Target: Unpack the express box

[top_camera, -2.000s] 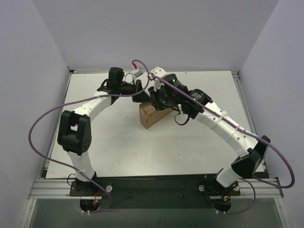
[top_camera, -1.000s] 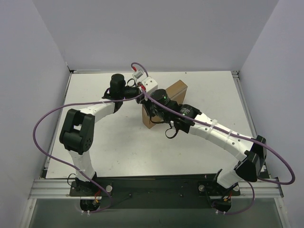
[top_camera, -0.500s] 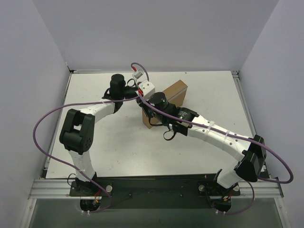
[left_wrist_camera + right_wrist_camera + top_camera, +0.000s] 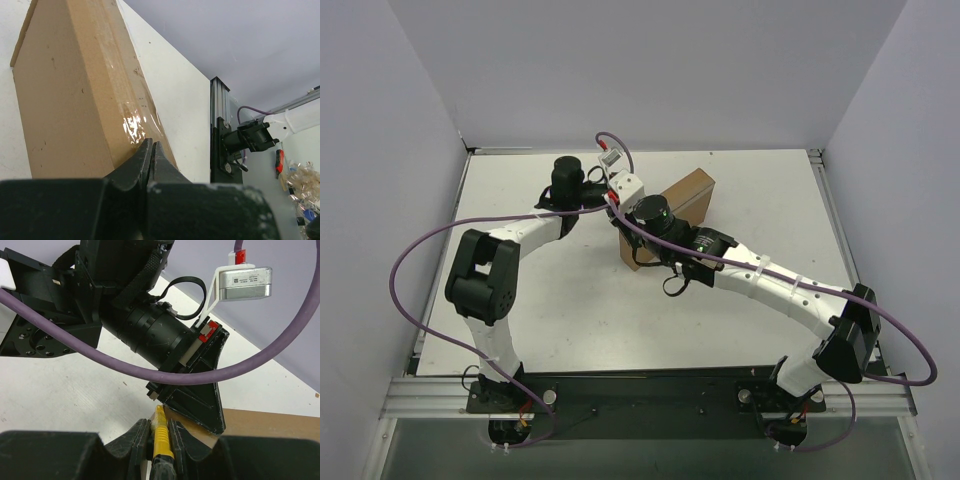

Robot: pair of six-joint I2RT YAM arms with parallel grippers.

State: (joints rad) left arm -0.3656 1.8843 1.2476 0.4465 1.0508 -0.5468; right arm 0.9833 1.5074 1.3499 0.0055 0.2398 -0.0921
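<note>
The express box (image 4: 688,195), plain brown cardboard, lies diagonally at the table's back middle, partly covered by both arms. In the left wrist view its broad face (image 4: 65,100) and a narrow side with clear tape fill the left half. My left gripper (image 4: 151,146) is shut and empty, its tips against that taped side. My right gripper (image 4: 160,426) is shut on a yellow utility knife (image 4: 161,437). The knife's tip reaches the box's corner (image 4: 270,425), right beside the left gripper's black fingers (image 4: 197,400). From above, the right wrist hides its own fingers.
White table (image 4: 570,300) with grey walls on three sides. A black and silver frame rail lies along the table's edge beyond the box. Purple cables (image 4: 420,250) loop off both arms, and one (image 4: 165,372) crosses close in front of the right wrist camera.
Over two seconds the right arm swung left across the box, whose far end came into view. In the last half second it only crept slightly; the left arm stayed put.
</note>
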